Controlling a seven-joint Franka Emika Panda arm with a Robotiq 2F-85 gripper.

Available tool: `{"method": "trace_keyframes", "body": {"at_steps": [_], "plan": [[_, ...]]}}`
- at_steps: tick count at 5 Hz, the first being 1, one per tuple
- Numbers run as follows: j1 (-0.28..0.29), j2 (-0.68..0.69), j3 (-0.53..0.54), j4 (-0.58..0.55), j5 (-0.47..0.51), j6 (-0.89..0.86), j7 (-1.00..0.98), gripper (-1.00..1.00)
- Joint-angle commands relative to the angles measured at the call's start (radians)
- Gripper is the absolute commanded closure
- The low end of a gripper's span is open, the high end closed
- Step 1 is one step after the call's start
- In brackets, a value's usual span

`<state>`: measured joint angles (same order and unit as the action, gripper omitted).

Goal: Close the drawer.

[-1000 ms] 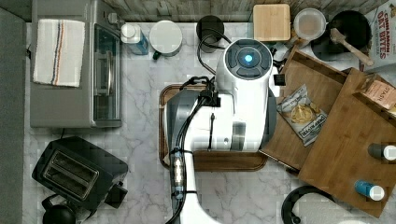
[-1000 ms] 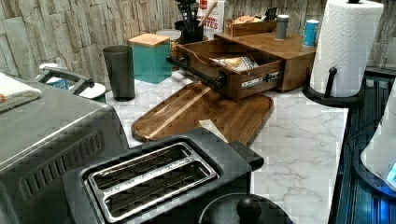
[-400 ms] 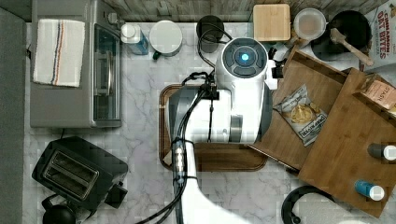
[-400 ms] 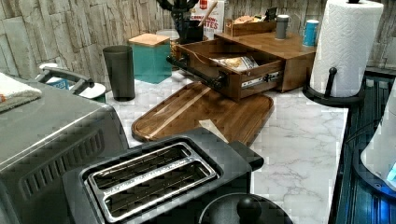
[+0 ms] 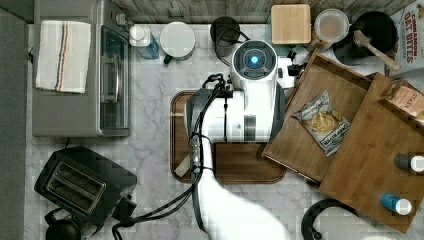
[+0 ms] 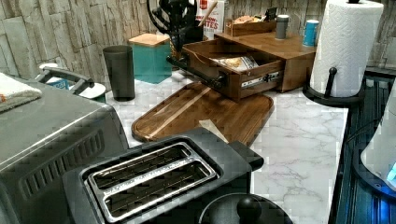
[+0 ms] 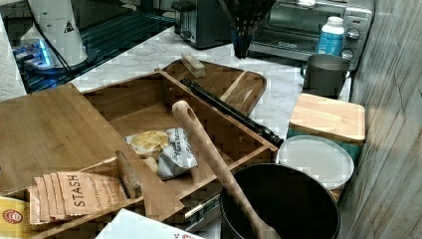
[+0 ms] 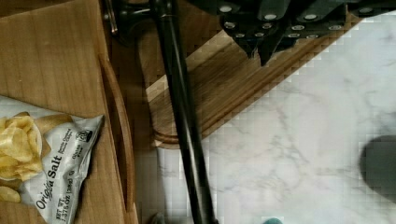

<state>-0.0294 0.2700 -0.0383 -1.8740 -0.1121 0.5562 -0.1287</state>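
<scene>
Evidently the drawer (image 6: 233, 70) stands fully open; the claw (image 8: 259, 49), seemingly narrow and empty, hovers at its 9 o'clock front in the top view; closing remains

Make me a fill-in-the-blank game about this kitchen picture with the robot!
1. The wooden drawer is pulled ____.
2. Inside the drawer lies a bag of ____.
3. The long handle on the drawer's front is colored ____.
4. In the left view, the paper towel roll is colored ____.

Missing words: open; chips; black; white
</scene>
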Motion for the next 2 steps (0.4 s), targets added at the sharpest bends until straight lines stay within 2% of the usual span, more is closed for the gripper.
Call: {"method": "trace_keyframes", "body": {"at_steps": [1,2], "plan": [[-0.003,0.058,-0.012,0.126,-0.05,0.064,-0.047,1.0],[-0.019,0.108,-0.007,0.183,-0.048,0.068,-0.089,1.0]]}}
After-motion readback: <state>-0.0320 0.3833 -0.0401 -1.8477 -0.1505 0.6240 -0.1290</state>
